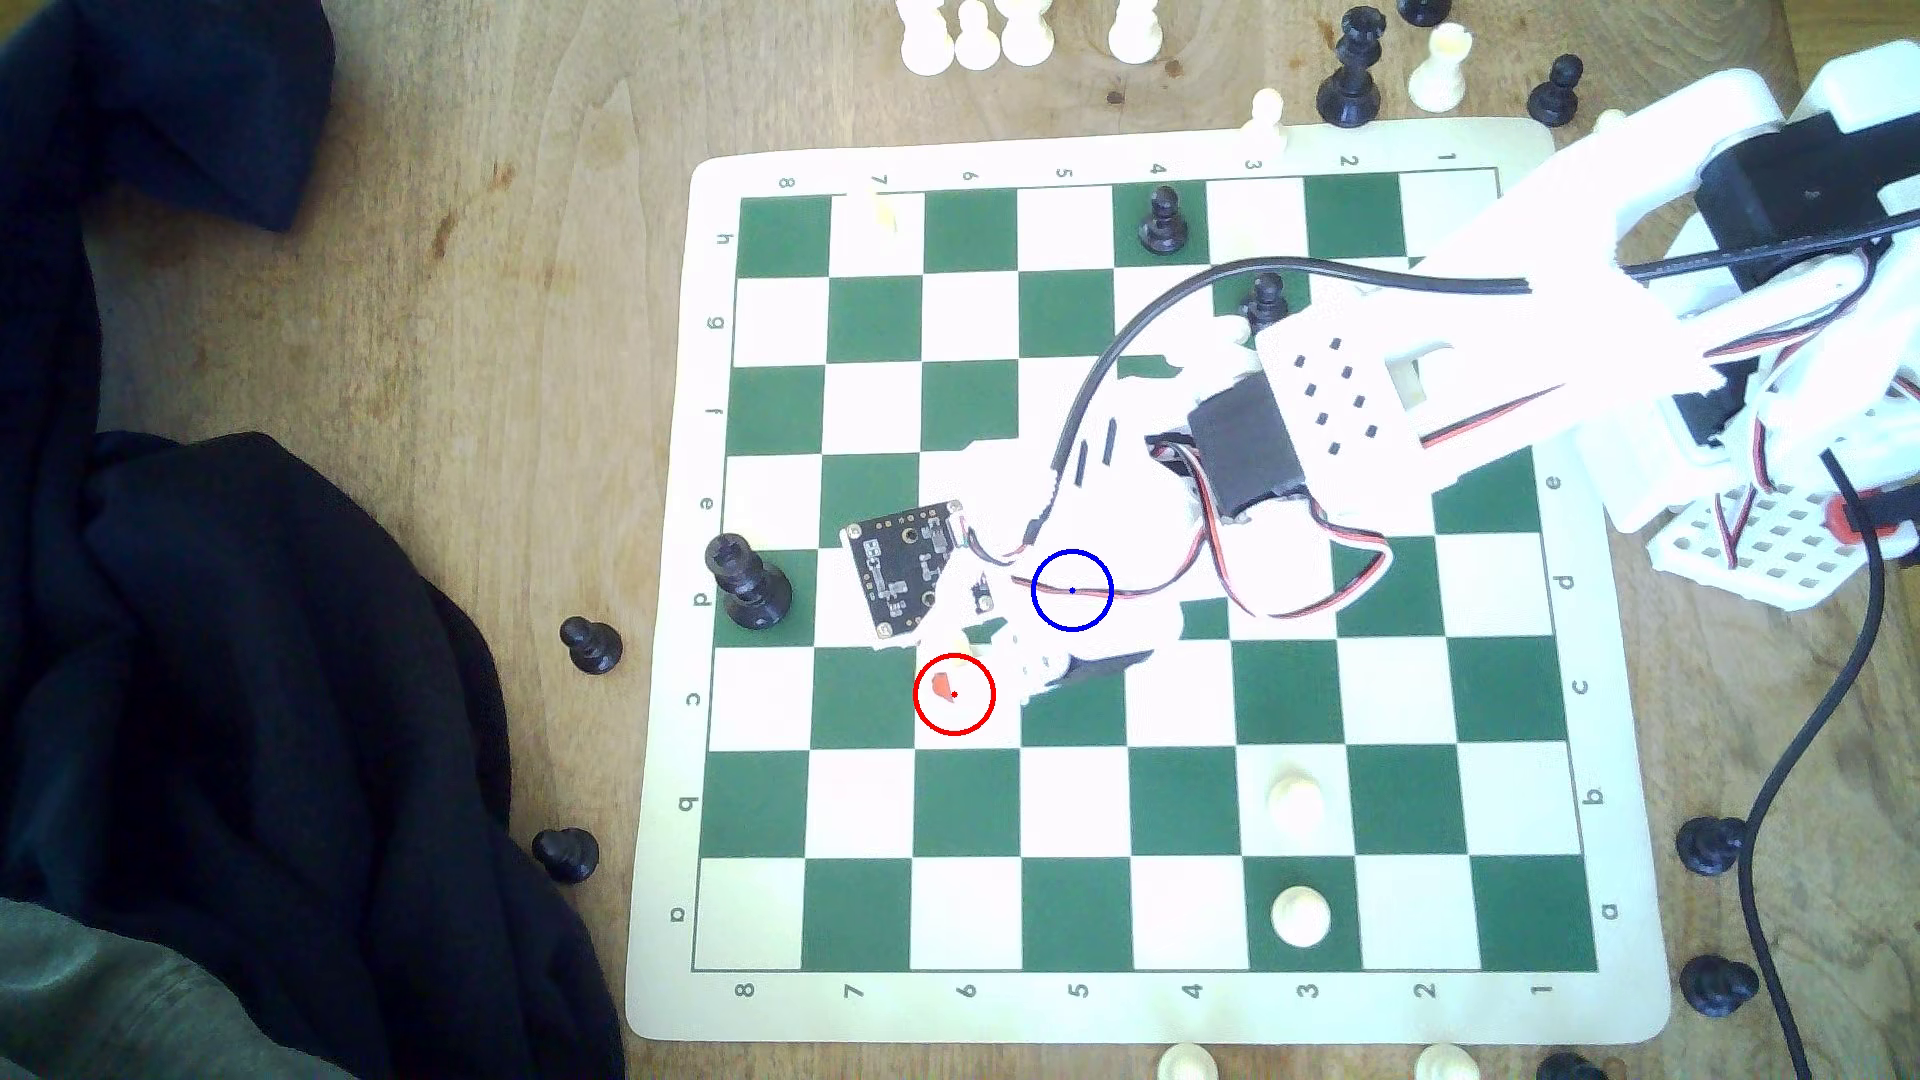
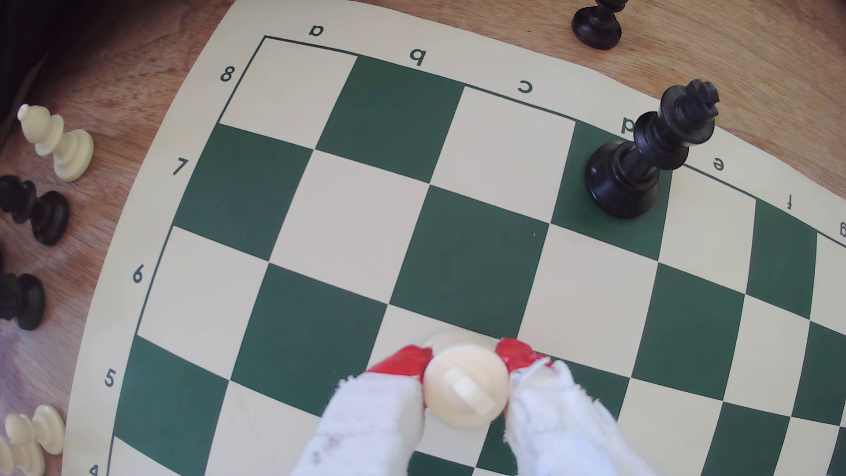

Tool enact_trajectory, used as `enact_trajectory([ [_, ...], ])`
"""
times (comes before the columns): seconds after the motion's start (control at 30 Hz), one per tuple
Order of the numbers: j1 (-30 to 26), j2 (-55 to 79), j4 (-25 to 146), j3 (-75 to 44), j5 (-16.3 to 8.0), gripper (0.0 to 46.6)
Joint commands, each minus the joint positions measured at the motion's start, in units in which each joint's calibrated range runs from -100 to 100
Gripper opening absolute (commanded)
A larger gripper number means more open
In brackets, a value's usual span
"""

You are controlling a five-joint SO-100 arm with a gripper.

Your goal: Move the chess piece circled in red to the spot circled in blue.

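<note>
- Wrist view: the hand is clamped on the piece, red-tipped fingers touching it on both sides. Its base shows on a white square.
- Exterior view: the piece is washed out and mostly under the arm, at the red ring on c6. A red fingertip pokes out there.
- The spot is the next square diagonally, d5, with arm wires crossing over it.
- Nearest neighbour is the black king on d8, well apart from the hand.
- Board edge is a few squares off; loose pieces sit on the tabletop beyond it.
</note>
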Motion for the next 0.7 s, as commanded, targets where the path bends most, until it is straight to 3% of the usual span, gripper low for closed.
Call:
enact_trajectory([
  [0.0,0.3,-6.0,0.2,-3.4,-0.1,0.4],
  [0.33,0.3,-19.6,11.0,-4.8,-0.3,0.4],
  [0.67,-1.3,-31.0,7.0,16.8,0.0,0.4],
])
